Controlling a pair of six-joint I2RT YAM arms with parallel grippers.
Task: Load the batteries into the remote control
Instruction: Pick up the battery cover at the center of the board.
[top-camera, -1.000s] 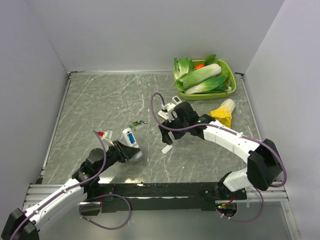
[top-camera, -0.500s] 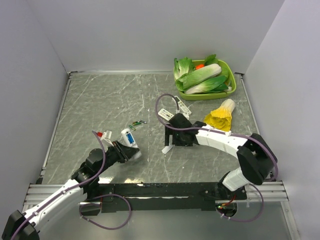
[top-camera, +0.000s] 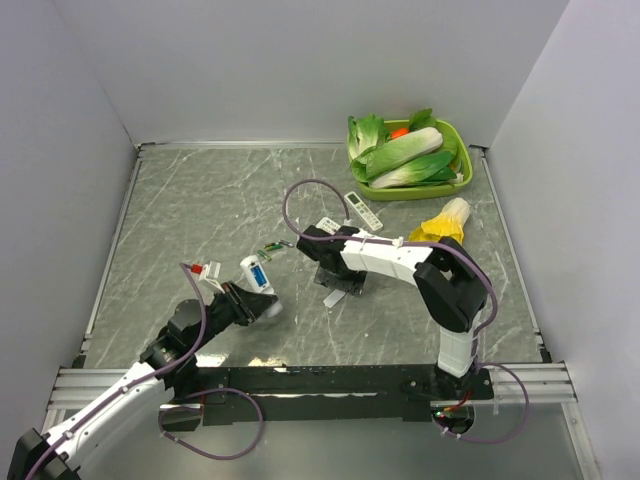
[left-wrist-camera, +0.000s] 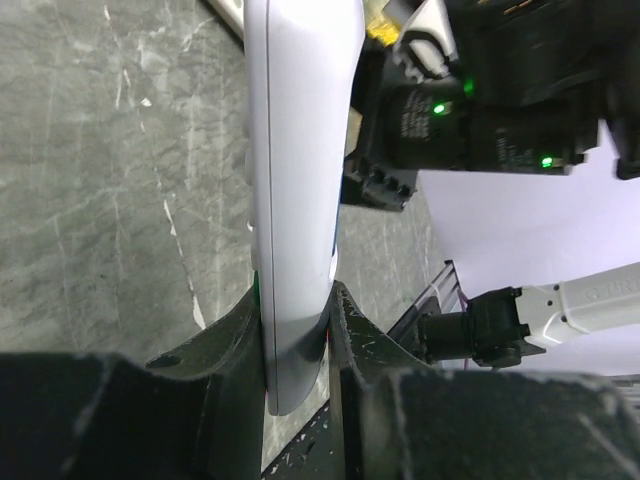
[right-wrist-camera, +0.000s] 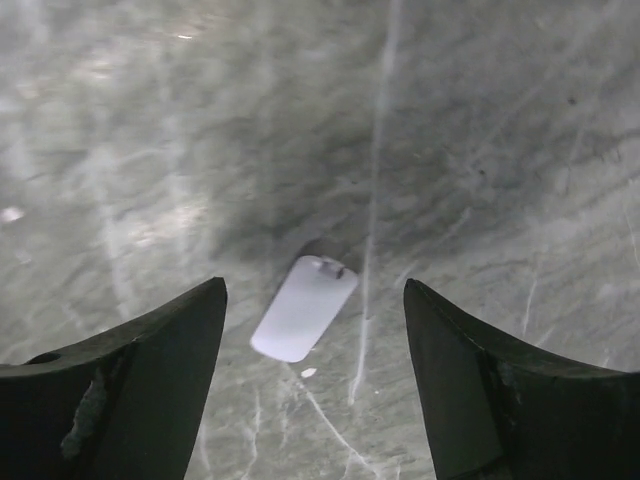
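Observation:
My left gripper (top-camera: 250, 300) (left-wrist-camera: 296, 300) is shut on the lower end of the slim white remote control (top-camera: 256, 280) (left-wrist-camera: 295, 180) and holds it on edge well above the table. Blue battery wrappers (top-camera: 258, 272) show in its open back in the top view. My right gripper (top-camera: 335, 280) (right-wrist-camera: 314, 283) is open and empty. It points down over the small white loose cover plate (top-camera: 334, 298) (right-wrist-camera: 303, 307), which lies flat on the table between the fingers without touching them.
Green-wrapped cells (top-camera: 272, 248) lie beyond the held remote. Two longer white remotes (top-camera: 362, 210) (top-camera: 328, 226) lie behind the right wrist. A small red-and-white item (top-camera: 205, 268) is mounted on my left wrist. A green basket (top-camera: 462, 170) of vegetables and a yellow vegetable (top-camera: 442, 228) are at back right.
My right arm has folded and turned its gripper down over the cover plate. My left gripper has kept its hold on the remote and hardly moved.

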